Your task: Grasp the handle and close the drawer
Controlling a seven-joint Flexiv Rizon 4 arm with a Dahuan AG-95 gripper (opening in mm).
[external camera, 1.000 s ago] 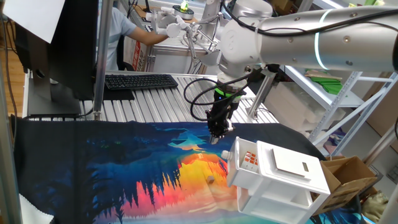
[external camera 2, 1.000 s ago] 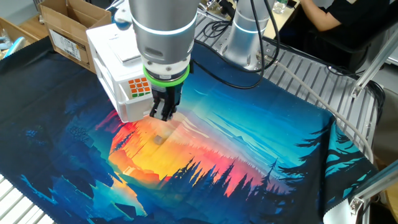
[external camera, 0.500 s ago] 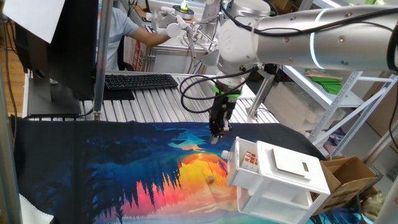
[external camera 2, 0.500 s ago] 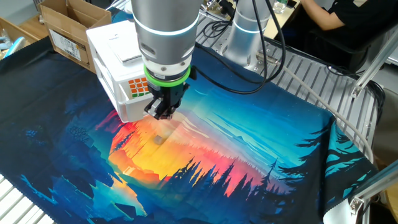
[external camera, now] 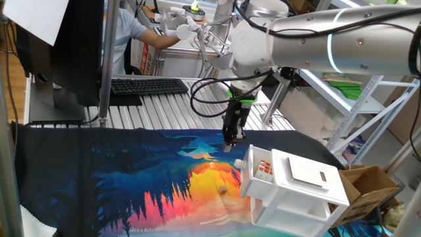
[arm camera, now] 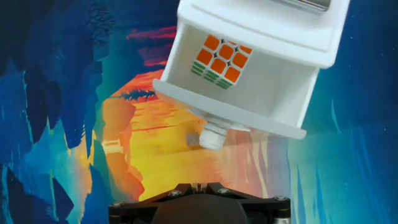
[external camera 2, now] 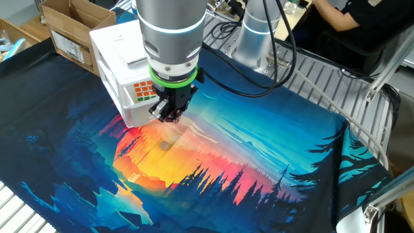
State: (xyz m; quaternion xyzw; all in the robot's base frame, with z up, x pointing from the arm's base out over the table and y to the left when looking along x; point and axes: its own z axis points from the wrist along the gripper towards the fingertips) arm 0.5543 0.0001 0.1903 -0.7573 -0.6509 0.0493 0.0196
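Equipment in view: one silver robot arm point(external camera: 342, 43) with one black gripper point(external camera: 228, 145), one white plastic cabinet point(external camera: 296, 191), one open drawer point(arm camera: 249, 74) at its top, and one round white handle point(arm camera: 211, 137) on the drawer front.

The gripper hangs at centre frame in one fixed view, above a printed cloth point(external camera: 118, 178) showing a blue, orange and yellow sunset scene. In the other fixed view the gripper point(external camera 2: 169, 116) sits just left of centre, near the drawer front point(external camera 2: 132, 103) and apart from it. Its fingers appear pressed close together at the tips, with nothing pinched between them. In the hand view only the black base of the gripper shows at the bottom edge; the fingertips cannot be told there.

The cabinet is boxy, smooth and glossy, at lower right of one fixed view. The drawer is shallow and pulled out; one cube point(arm camera: 222, 57) with nine orange squares on its top face lies inside. The handle is a short cylindrical knob, at centre of the hand view, below the drawer front panel.

One black keyboard point(external camera: 148, 86) lies on a ribbed metal table point(external camera: 171, 108) at upper left. One open brown cardboard box point(external camera 2: 71, 29) stands at upper left of the other fixed view.
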